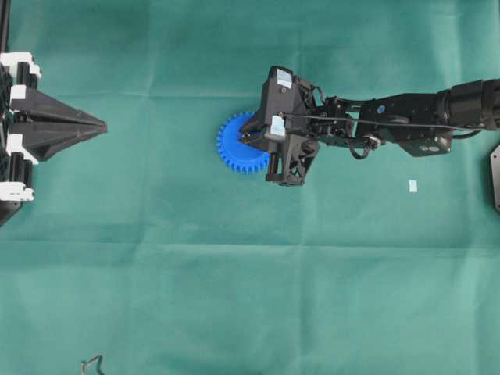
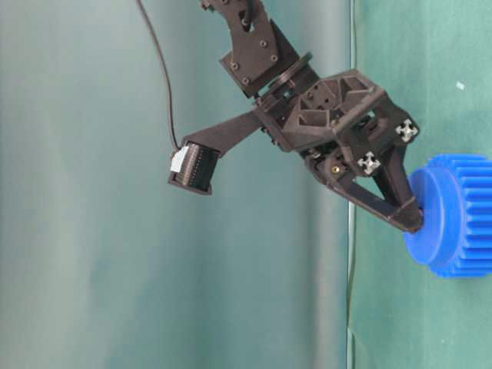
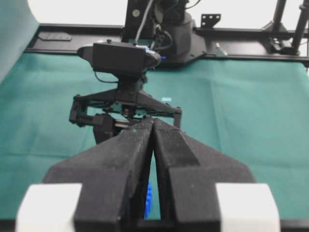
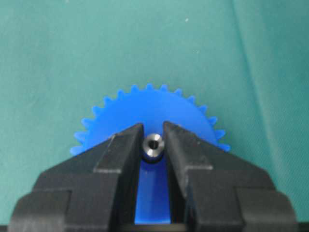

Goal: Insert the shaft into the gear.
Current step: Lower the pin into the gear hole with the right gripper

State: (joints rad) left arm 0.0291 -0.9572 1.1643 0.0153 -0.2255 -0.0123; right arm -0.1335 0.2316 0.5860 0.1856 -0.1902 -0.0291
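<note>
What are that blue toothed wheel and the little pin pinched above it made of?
The gear looks like moulded plastic: uniform bright blue, matte, with soft-edged teeth. The shaft, held between the right gripper's fingers, looks like metal: silvery-grey with a shiny rim and dark bore. Steel or aluminium, I can't tell.

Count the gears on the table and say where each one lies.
1. The gear lies flat on the green cloth near the table's middle, under the right gripper, which holds the shaft over its centre. Nothing suggests another is hidden.

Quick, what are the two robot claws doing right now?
Left gripper: closed, holding nothing.
Right gripper: closed on the shaft, right over the gear.
</note>
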